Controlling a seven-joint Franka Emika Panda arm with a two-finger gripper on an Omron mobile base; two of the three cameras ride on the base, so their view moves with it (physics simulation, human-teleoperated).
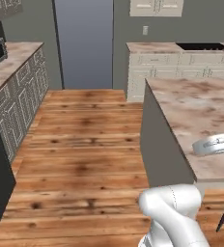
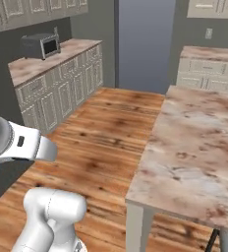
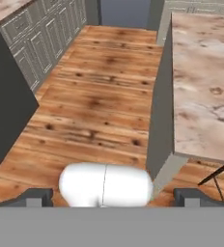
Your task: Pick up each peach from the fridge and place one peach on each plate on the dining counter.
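Marble dining counter (image 2: 194, 142) is lying ahead; gripper (image 3: 112, 197) is resting released, empty — peaches, likely soft, will be needing gentle mid-body grasps.

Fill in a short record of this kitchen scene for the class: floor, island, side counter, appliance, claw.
floor: wooden planks
dining counter: marble top, right of the aisle
side counter: marble top, pale cabinets, left of the aisle
appliance: microwave on the side counter
cooktop: black, far counter
claw: fingertips wide apart, holding nothing
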